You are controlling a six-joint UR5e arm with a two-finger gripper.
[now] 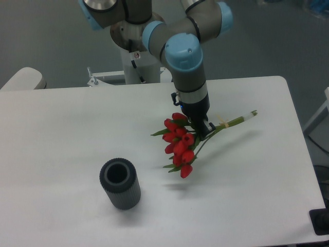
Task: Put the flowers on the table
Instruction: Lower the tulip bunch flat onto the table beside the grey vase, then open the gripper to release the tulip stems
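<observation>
The flowers (178, 143), a bunch of red tulip buds with green leaves, hang tilted above the white table (61, 128) right of centre. Their long green stems (234, 121) stick out to the upper right, tied by a pale band. My gripper (199, 129) comes down from above and is shut on the flowers just behind the buds. The lowest bud points down toward the tabletop, and a soft shadow lies under the bunch. I cannot tell whether any bud touches the surface.
A dark grey ribbed cylinder vase (120, 183) stands upright at the front left of the table. The arm's base (138, 49) rises behind the table's far edge. A pale rounded object (23, 78) sits at the far left corner.
</observation>
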